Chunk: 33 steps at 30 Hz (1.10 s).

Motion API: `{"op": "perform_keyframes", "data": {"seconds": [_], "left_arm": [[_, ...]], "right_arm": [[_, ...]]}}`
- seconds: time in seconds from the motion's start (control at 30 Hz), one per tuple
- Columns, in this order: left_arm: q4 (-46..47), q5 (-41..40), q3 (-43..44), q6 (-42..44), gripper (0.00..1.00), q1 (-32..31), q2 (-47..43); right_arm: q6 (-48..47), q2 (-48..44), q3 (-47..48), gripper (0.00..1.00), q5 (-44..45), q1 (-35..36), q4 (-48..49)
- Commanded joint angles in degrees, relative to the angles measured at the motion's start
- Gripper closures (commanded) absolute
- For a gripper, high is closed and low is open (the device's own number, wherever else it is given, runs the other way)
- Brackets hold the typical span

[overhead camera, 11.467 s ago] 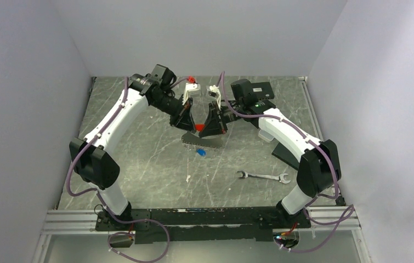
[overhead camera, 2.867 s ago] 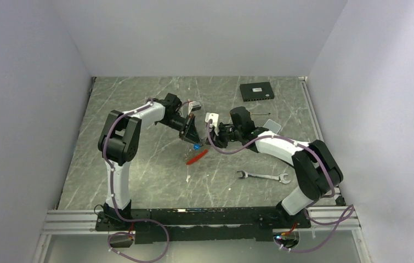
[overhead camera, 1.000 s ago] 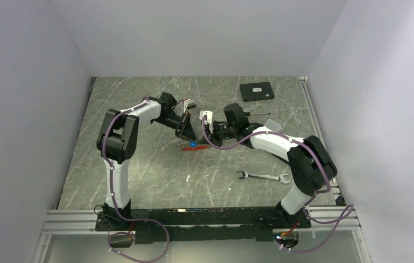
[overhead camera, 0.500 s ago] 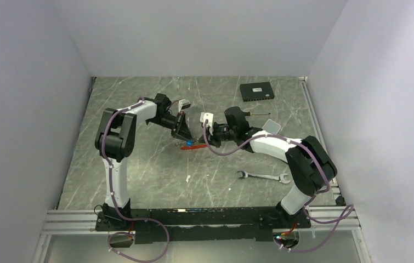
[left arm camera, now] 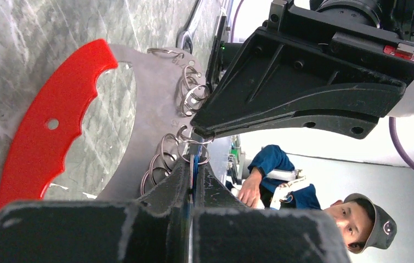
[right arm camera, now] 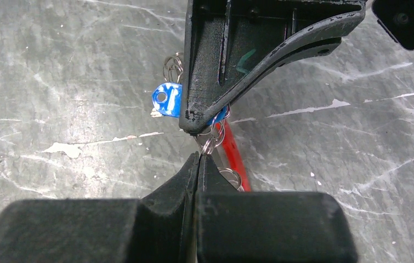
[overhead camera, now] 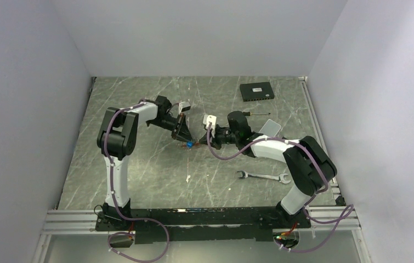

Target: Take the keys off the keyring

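Observation:
My two grippers meet tip to tip low over the middle of the table. The left gripper (overhead camera: 186,140) (left arm camera: 193,162) is shut on the blue-headed key (right arm camera: 166,102) (overhead camera: 190,144), which shows edge-on between its fingers. The right gripper (overhead camera: 199,143) (right arm camera: 199,156) is shut on a small silvery ring of the keyring (right arm camera: 211,142). Several linked rings (left arm camera: 191,94) run on to the red-handled metal plate, which hangs under the grippers over the table. No other key is visible.
A silver wrench (overhead camera: 262,176) lies at the front right. A black box (overhead camera: 256,91), a thin screwdriver (overhead camera: 256,113) and a white card (overhead camera: 271,127) are at the back right. A small pale piece (overhead camera: 187,178) lies in front of the grippers.
Both grippers stayed shut. The bunch has drifted slightly left, the right wrist has drawn back to the right, and the red-handled plate now barely shows from above.

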Motion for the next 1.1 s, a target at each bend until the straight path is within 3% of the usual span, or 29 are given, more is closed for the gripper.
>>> {"op": "perform_keyframes", "data": {"seconds": [0.0,0.23,0.8,1.07], "left_arm": [[3.18,-3.37,-0.01,-1.02,1.00,1.07,1.73],[2.46,-4.09,0.10,-0.29,1.00,0.32,1.53],[1.17,-4.53,1.66,0.45,1.00,-3.23,3.25],[1.67,-3.86,0.91,0.63,1.00,-3.15,2.73]], "right_arm": [[4.59,0.14,-0.74,1.00,-4.70,-0.62,8.55],[9.89,1.98,-0.69,1.00,-4.52,-1.15,13.90],[24.13,8.24,-7.15,1.00,-6.33,-3.31,44.14],[26.89,9.15,-9.39,1.00,-6.02,-3.15,51.60]]}}
